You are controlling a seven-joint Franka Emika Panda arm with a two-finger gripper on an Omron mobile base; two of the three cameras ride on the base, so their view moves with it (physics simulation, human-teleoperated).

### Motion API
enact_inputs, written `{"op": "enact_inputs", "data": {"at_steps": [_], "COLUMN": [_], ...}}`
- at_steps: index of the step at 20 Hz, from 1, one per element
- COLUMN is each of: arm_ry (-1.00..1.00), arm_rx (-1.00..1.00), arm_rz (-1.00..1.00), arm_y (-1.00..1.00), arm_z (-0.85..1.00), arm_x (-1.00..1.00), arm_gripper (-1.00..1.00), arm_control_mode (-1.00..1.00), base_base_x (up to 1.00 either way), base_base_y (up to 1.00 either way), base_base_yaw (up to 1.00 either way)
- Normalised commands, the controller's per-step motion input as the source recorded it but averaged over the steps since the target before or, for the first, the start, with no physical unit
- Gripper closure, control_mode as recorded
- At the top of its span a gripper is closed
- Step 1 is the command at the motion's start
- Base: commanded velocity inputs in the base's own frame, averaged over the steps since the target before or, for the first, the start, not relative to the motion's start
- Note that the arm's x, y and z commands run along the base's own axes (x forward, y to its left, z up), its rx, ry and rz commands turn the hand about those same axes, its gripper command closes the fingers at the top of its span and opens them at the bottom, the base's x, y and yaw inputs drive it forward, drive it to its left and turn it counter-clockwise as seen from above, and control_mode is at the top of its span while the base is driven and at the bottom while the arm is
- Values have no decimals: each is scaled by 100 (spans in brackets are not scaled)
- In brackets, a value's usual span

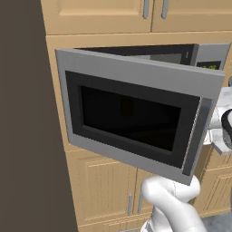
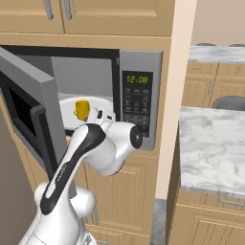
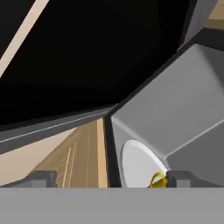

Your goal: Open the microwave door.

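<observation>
The microwave door (image 1: 136,113) stands swung partly out from the microwave (image 2: 139,103), hinged at the left; inside, a yellow cup (image 2: 82,109) sits on a white plate (image 2: 67,112); the gripper (image 3: 109,178) hangs just behind the door's handle edge, fingers spread, holding nothing.

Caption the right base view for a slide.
White arm beside half-open grey microwave door; yellow mug on white plate inside.

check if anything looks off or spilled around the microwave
Nothing stands out. The microwave door hangs partly open, undamaged; inside the microwave, a yellow cup stands upright on the white plate, with nothing spilled.
</observation>
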Motion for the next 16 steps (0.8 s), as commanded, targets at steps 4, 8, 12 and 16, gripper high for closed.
{"op": "enact_inputs", "data": {"at_steps": [4, 8, 12, 16], "arm_ry": [0, 0, 0, 0], "arm_rx": [-2, 0, 7, 11], "arm_rz": [18, 38, 49, 50], "arm_y": [100, 100, 100, 100], "arm_z": [-7, -14, -23, -32], "arm_x": [-42, -79, -65, -52], "arm_gripper": [-100, -100, -100, -100], "arm_control_mode": [-100, -100, -100, -100], "base_base_x": [0, 0, 0, 0], "base_base_y": [0, 0, 0, 0], "base_base_yaw": [0, 0, 0, 0]}}
